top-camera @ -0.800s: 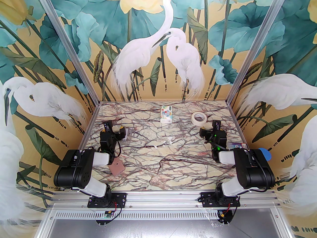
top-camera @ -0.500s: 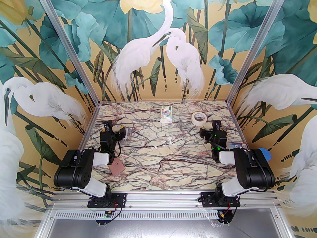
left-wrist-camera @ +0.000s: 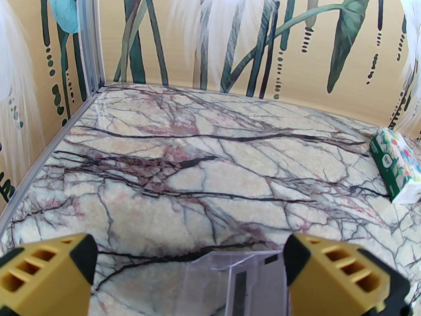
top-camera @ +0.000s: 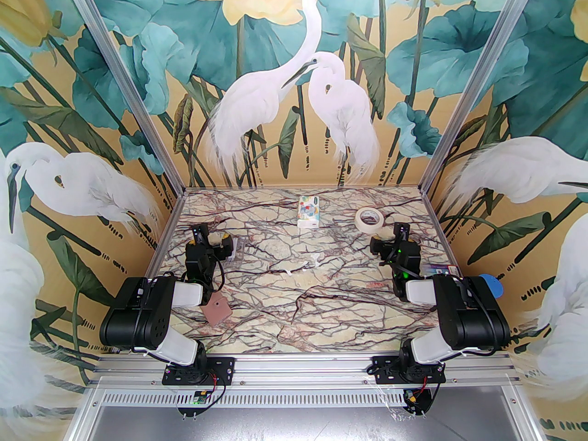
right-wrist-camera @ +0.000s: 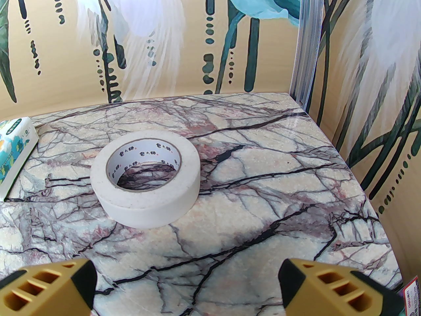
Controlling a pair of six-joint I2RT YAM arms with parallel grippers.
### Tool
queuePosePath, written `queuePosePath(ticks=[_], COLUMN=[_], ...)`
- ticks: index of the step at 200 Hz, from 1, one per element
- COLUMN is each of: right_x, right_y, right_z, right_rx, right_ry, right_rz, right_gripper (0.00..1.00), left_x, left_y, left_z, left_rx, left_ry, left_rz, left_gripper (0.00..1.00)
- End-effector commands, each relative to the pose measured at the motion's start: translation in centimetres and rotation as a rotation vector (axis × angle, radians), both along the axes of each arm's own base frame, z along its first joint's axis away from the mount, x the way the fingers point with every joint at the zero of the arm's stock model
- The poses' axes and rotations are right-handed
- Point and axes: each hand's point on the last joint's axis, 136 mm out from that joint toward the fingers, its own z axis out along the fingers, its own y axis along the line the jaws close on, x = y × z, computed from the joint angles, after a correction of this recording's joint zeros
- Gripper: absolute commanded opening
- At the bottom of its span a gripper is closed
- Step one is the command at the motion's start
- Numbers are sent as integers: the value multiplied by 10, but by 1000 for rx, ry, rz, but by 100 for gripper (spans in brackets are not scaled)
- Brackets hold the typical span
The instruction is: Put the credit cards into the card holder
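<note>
Top view, clock positions read from the centre of the marble table (top-camera: 321, 319), with 12 o'clock at the far wall. The left gripper (left-wrist-camera: 189, 262) is at about 10 o'clock, its yellow fingers spread wide and clamping nothing; a clear plastic box (left-wrist-camera: 227, 268) lies on the table in the gap between them, nearer the right-hand finger, and whether that finger touches it cannot be told. Through the box wall shows a pale flat piece with a dark stripe, apparently the credit cards (left-wrist-camera: 241, 283); their number cannot be told. The card holder (top-camera: 217, 309), dusty pink and lying flat and closed, is at about 8 o'clock, near the table's front left, its left edge tucked under the left forearm; it is well apart from the clear box. The right gripper (right-wrist-camera: 185, 275) is between 2 and 3 o'clock, its jaws likewise wide apart and empty; a white tape roll (right-wrist-camera: 144, 183) lies flat at its 10 to 11 o'clock, near but not touching. A patterned tissue pack (top-camera: 308, 211) lies at 12 o'clock near the far edge; a multicoloured pack (top-camera: 440, 269) sits at 3 o'clock by the right edge, partly behind the right arm.
</note>
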Motion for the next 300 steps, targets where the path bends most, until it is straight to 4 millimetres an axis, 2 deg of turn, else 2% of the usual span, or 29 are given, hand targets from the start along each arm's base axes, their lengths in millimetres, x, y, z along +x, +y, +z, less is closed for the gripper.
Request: queuePosePath(ticks=[1,108,126,137,147,160,170,188,201,217,235,250,269,289,300], right_x=[5,5,5,5,5,5,5,5,4,3,-2,-9,-18,-25,-27], right_y=[2,2,2,2,2,2,1,2,-3,-9,-9,-3,12,16,30], right_z=[9,9,9,9,9,9,9,9,11,30,56,81,107,114,122], right_rx=[-2,-1,-1,-1,-1,-1,-1,-1,-6,-21,-9,82,224,352,384], right_ry=[-20,-18,-18,-18,-18,-19,-19,-18,-19,-3,-7,-41,-69,30,79], right_rz=[16,16,16,17,16,17,15,16,-16,-66,-86,-74,-26,-59,10], right_gripper=[99,99,99,99,99,99,99,99,99,99,99,99,99,99,99], left_x=[0,1,-1,-11,-16,-23,-26,-29,-32,-34,-40,-47,-65,-89,-104], left_y=[0,0,6,11,1,-2,-10,-5,-6,-14,-32,-51,-69,-77,-80], left_z=[1,2,3,10,22,40,55,84,87,92,100,117,133,142,148], left_rx=[-8,-11,-7,-5,18,93,125,-21,-111,-196,-334,-436,-489,-510,-524], left_ry=[-3,-5,-14,-49,-102,-112,-104,-105,-45,31,110,161,265,350,378], left_rz=[-7,-6,28,83,30,102,90,150,165,116,9,-98,-179,-215,-230], left_gripper=[100,100,100,100,100,99,100,100,100,100,100,99,96,93,94])
